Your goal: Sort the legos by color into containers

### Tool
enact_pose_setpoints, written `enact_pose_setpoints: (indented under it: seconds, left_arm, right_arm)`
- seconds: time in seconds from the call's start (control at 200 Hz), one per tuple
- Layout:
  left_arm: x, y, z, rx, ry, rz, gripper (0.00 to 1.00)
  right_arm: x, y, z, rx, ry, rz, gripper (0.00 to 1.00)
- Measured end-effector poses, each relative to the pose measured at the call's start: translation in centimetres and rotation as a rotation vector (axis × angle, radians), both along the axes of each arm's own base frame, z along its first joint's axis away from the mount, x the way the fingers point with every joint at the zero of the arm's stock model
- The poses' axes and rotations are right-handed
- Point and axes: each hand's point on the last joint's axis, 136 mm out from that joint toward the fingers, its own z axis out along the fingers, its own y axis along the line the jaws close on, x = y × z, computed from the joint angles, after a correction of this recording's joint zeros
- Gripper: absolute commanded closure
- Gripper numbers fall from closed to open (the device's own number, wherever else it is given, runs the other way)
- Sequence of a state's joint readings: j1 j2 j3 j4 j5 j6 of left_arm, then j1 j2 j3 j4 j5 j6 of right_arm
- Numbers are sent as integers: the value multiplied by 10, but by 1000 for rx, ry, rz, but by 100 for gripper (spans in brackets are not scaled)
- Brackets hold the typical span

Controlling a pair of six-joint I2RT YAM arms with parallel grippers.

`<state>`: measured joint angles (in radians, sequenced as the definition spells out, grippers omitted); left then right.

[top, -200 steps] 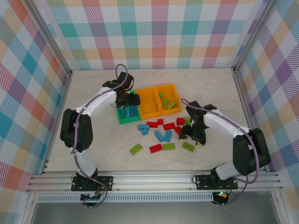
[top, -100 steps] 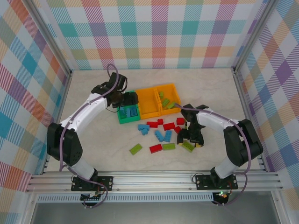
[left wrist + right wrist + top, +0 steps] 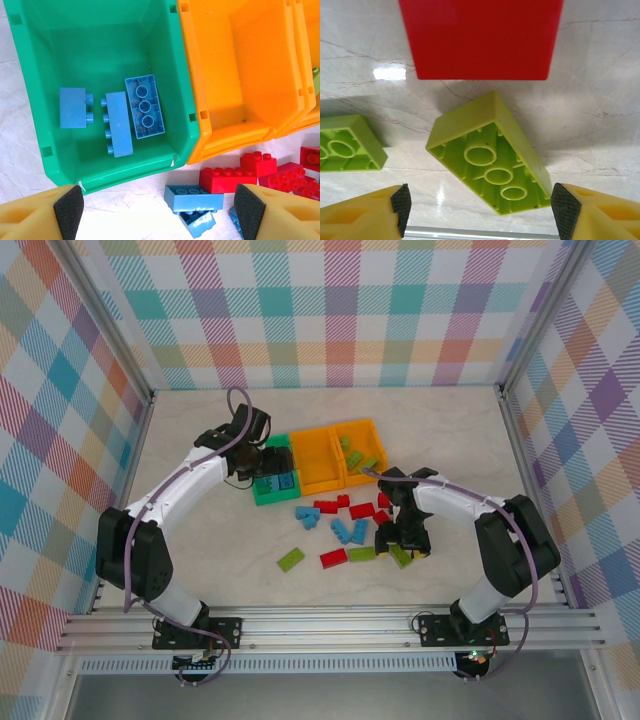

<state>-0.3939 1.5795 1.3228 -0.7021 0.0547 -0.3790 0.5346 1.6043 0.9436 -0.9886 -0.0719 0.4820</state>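
Note:
The green container [image 3: 187, 107] holds three blue legos [image 3: 144, 106]. My left gripper [image 3: 157, 215] hangs open above its near rim, over the table, and grips nothing. Two loose blue legos [image 3: 194, 197] lie between its fingers [image 3: 67, 210], beside a red lego [image 3: 227, 177]. One orange container [image 3: 240, 65] is empty inside. In the top view my left gripper [image 3: 262, 464] is at the green container [image 3: 262, 498]. My right gripper [image 3: 403, 540] is low over the table. It [image 3: 482, 210] stands open astride an upturned lime lego [image 3: 490, 155], with neither pad touching it.
The two orange containers [image 3: 318, 462] [image 3: 360, 430] stand side by side right of the green one; the right one holds lime bricks. Loose blue [image 3: 345, 530], red [image 3: 333, 557] and lime [image 3: 291, 560] bricks lie scattered mid-table. A red brick [image 3: 480, 37] and another lime one [image 3: 347, 145] flank the right gripper.
My right gripper has moved left and toward the near edge, down over the lime lego. My left arm has drawn back a little, its gripper shifting slightly left over the green container.

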Motion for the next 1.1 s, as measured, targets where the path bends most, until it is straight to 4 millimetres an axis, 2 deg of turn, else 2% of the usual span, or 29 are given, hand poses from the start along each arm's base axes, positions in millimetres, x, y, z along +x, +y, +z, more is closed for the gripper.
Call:
enact_pose_setpoints:
  seconds: [0.11,0.415,0.61,0.755,0.825,0.885,1.035,1.1]
  left_arm:
    - [-2,1,1,-1,-3,0,19]
    - [-6,5,6,6,-19,7,17]
    - [-7,7,3,13,-13,9,17]
    - [-7,7,3,14,-15,10,17]
    - [-9,8,2,16,-11,11,17]
    - [-11,9,-1,19,-6,12,17]
    - [-18,13,-7,27,11,12,17]
    - [-20,14,-9,28,12,10,17]
  right_arm:
    - [-1,-4,-5,-31,15,-2,33]
    - [2,-8,-8,-73,-5,-15,61]
    - [0,-5,-7,-79,-13,14,68]
    - [1,-3,-3,-74,-25,22,68]
    - [4,0,7,-61,-47,22,69]
    - [11,5,23,-34,-89,21,68]
    - [48,29,76,72,-255,14,68]
    - [62,36,93,105,-308,6,68]
